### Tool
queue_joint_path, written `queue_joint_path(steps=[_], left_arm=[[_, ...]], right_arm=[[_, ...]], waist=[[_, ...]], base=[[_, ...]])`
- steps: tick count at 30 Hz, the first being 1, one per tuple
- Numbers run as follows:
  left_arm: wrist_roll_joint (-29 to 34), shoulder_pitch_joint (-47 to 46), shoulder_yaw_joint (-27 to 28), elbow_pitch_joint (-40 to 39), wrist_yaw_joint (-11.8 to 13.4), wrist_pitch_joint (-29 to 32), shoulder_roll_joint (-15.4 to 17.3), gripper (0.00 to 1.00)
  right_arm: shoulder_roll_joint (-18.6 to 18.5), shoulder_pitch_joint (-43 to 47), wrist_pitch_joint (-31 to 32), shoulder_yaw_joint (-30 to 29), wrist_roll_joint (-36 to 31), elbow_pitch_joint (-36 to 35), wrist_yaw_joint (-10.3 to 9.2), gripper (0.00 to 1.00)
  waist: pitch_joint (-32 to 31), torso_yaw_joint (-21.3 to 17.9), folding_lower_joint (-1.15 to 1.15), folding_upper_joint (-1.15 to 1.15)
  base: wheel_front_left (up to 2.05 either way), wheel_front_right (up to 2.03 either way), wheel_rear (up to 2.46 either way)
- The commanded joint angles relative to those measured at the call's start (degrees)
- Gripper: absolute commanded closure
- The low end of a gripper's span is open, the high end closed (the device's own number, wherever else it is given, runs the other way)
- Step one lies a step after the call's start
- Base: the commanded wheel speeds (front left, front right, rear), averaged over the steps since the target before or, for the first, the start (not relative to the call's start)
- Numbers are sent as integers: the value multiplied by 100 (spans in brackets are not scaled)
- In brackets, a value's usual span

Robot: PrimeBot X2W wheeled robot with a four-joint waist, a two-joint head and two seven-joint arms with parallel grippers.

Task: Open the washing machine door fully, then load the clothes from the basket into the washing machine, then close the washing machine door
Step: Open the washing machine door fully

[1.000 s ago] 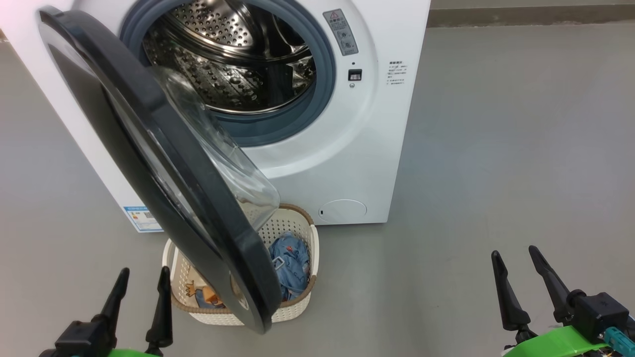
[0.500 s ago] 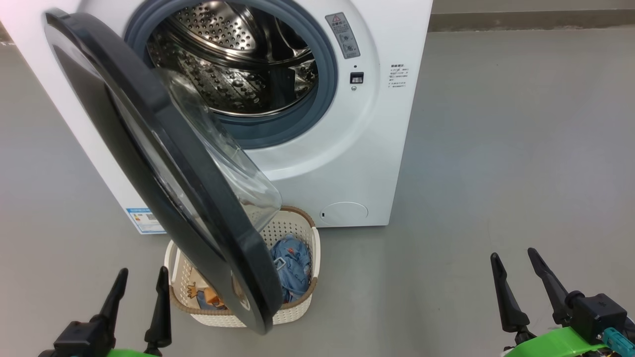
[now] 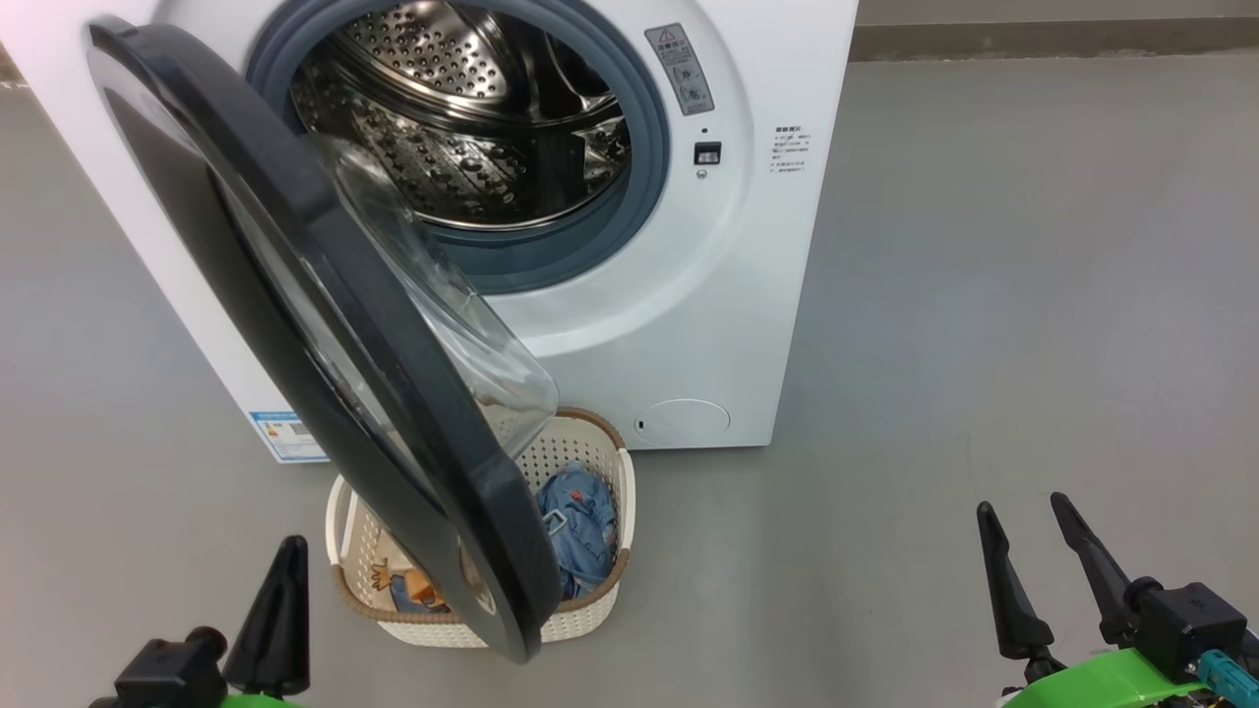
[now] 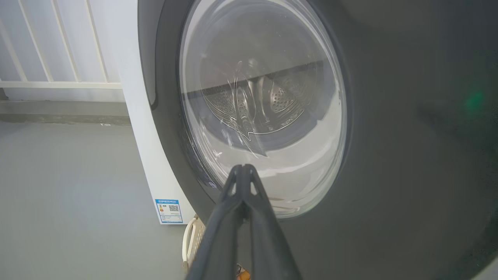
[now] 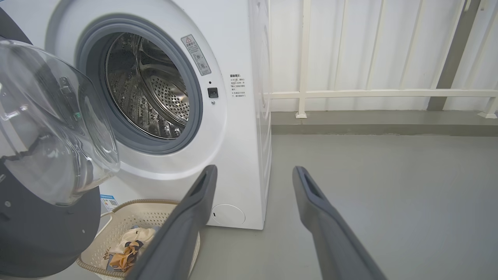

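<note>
The white washing machine [image 3: 689, 324] [image 5: 241, 163] [image 4: 136, 128] stands ahead with its steel drum [image 3: 472, 108] [image 5: 151, 97] exposed. Its door [image 3: 325, 324] [image 4: 408, 155] [image 5: 42, 229], black-rimmed with a clear glass bowl, hangs partly open over the basket [image 3: 600, 462] [image 5: 128, 217]. In the basket lie the clothes: a light blue garment [image 3: 580, 521] and a cream printed one [image 3: 398, 580] [image 5: 128, 245]. My left gripper [image 3: 292, 546] [image 4: 243, 167] is shut on nothing, just left of the basket, pointing at the door's outer face. My right gripper [image 3: 1023, 506] [image 5: 253, 171] stands open over bare floor, far right.
Grey floor [image 3: 1033, 295] stretches to the right of the machine. A white railing [image 5: 381, 93] [image 4: 58, 83] and a low kerb run behind it. A blue label [image 3: 285, 438] [image 4: 169, 211] sits at the machine's lower left corner.
My left gripper's fingers have come together from open to shut. The right gripper, door and basket are as before; the view shifted slightly early on.
</note>
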Motion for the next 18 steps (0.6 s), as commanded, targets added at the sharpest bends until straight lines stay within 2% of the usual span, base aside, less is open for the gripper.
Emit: queue_joint_path(steps=[1,5,11,18], left_arm=[[-44,-103,188,-180,1,-37,42,100],[-108,-233,358,-608,5,-37,39,100],[6,-772,456,-1944,0,-37,39,100],[75,-1598,-234,-2729,-44,33,164,100]], right_arm=[[-60,-3,-11,85,-47,-131,55,0],[-34,5,1,46,-60,-148,55,0],[-19,-12,0,0,-65,-118,55,0],[-13,-55,-7,-11,-69,-101,55,0]], waist=[[0,5,0,0],[4,26,0,0],[-13,79,0,0],[-60,71,0,0]], base=[[0,0,0],[0,0,0],[0,0,0],[0,0,0]])
